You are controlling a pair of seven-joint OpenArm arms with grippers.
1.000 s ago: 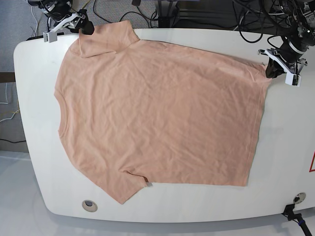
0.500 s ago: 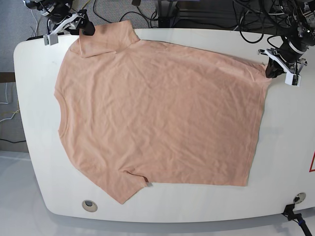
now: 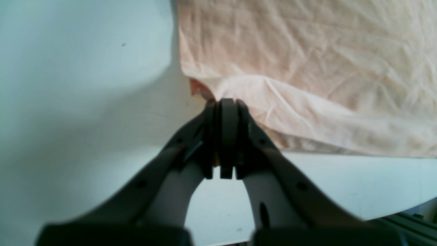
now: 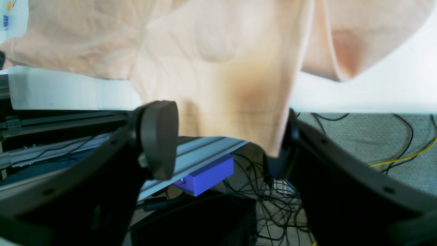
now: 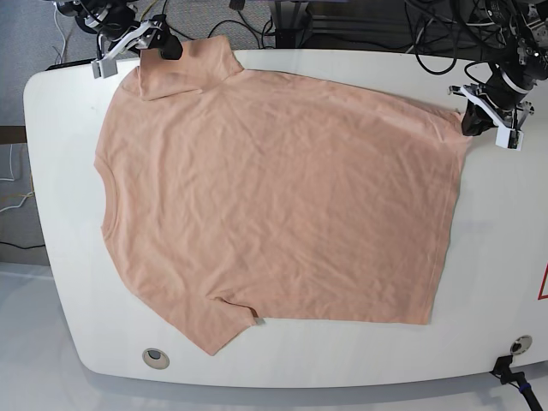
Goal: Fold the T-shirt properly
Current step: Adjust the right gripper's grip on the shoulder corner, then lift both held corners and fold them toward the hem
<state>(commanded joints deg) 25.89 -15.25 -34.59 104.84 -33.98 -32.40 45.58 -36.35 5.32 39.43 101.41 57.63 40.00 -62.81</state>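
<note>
Left pincer [image 5: 469,122] at 3 o'clock of the base view: jaws pressed together on the T-shirt [image 5: 274,188] hem corner, pinching fabric. In its wrist view the pincer [image 3: 225,102] tip bites the corner where the hem lifts into a small ridge.

Right pincer [image 5: 163,47] at 11 o'clock: jaws spread wide, the far sleeve hanging between them. In its wrist view the pincer [image 4: 225,136] pads sit apart either side of the sleeve cloth; the right pad looks to touch the sleeve edge, the left pad is clear of it.

T-shirt lies flat on the white table [image 5: 497,257], plain side up, lightly wrinkled. Long axis runs 9 to 3: collar at 9 o'clock, hem at 3 o'clock. One sleeve points to 11, the other to 7.

Table is white with rounded corners and a round grommet [image 5: 155,357] near 7. Grey floor and black cables [image 5: 402,26] behind at 12.

Only the right wrist view shows the purple block [image 4: 208,174] and aluminium rail under the table edge.
</note>
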